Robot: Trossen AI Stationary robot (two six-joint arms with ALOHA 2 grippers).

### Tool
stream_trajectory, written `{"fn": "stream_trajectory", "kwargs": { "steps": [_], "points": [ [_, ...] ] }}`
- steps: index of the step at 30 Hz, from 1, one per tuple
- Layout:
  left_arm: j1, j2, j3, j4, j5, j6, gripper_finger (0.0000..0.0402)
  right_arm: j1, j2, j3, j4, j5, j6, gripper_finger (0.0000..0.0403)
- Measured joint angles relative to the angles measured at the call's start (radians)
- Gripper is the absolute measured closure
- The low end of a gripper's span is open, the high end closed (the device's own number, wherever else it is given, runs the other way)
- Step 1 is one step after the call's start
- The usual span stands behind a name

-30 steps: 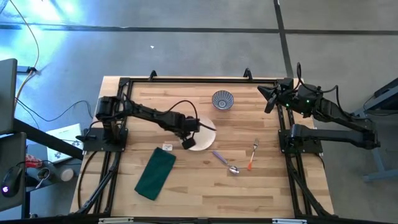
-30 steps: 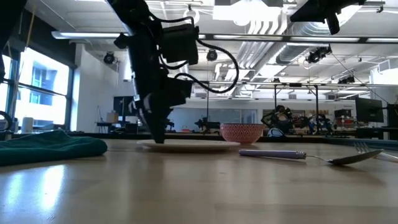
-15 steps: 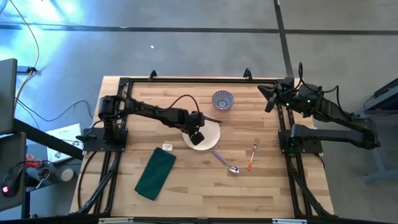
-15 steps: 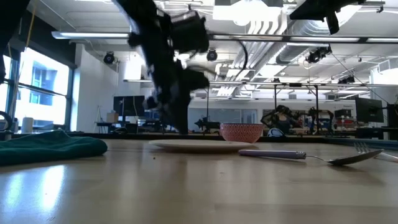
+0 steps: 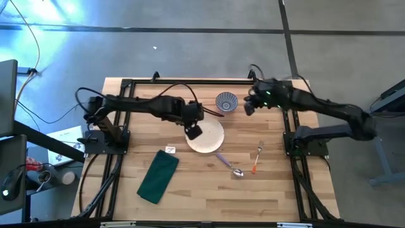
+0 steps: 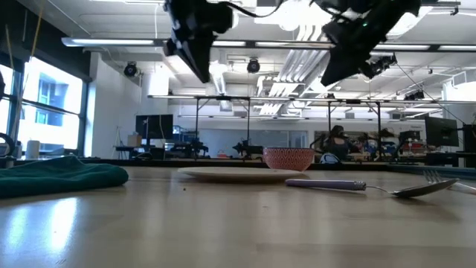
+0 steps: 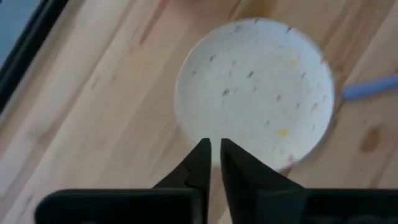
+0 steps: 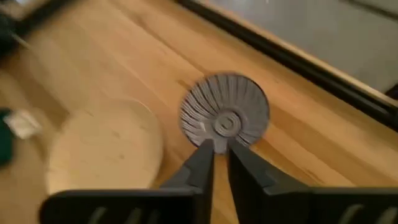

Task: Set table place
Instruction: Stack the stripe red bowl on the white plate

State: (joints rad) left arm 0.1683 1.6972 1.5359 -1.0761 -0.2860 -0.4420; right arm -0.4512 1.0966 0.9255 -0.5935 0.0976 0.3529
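The round cream plate (image 5: pixel 209 136) lies flat near the middle of the table and takes up the middle of the left wrist view (image 7: pixel 255 93). My left gripper (image 5: pixel 193 132) hovers high over its left rim (image 6: pixel 199 71), fingers shut and empty (image 7: pixel 215 152). The small blue patterned bowl (image 5: pixel 226 101) stands upright just beyond the plate (image 8: pixel 225 118). My right gripper (image 5: pixel 247 109) hangs in the air to the bowl's right (image 6: pixel 331 78), shut and empty (image 8: pixel 221 152). The lilac-handled spoon (image 5: pixel 228 163), the orange-handled fork (image 5: pixel 257 158) and the dark green napkin (image 5: pixel 158 176) lie flat nearer the front.
A small white tag (image 5: pixel 169 150) lies between the napkin and the plate. The black frame (image 5: pixel 190 81) runs along the table's edges, with the arm bases at left and right. Bare wood shows at the front right.
My left gripper has risen from the plate's near-left rim at table height to well above it, drifting toward the far edge. The plate has slid a little toward the right. My right arm has swung from the far right corner leftward and down toward the bowl.
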Motion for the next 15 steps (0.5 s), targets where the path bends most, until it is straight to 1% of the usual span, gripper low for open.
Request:
{"fn": "stream_trajectory", "kwargs": {
  "steps": [4, 8, 12, 15],
  "points": [
    [0.002, -0.041, 0.001, -0.101, -0.020, -0.032, 0.0333, -0.056, 0.195, 0.183, -0.177, 0.004, -0.078, 0.0311],
    [0.002, -0.088, 0.002, -0.201, -0.050, -0.079, 0.0289, -0.105, 0.381, 0.325, -0.255, 0.004, -0.123, 0.0258],
    [0.001, -0.132, 0.002, -0.250, -0.074, -0.117, 0.0247, -0.134, 0.544, 0.397, -0.275, -0.001, -0.137, 0.0217],
    [0.002, -0.165, 0.002, -0.263, -0.081, -0.121, 0.0219, -0.150, 0.641, 0.419, -0.278, 0.000, -0.151, 0.0199]
  ]
}}
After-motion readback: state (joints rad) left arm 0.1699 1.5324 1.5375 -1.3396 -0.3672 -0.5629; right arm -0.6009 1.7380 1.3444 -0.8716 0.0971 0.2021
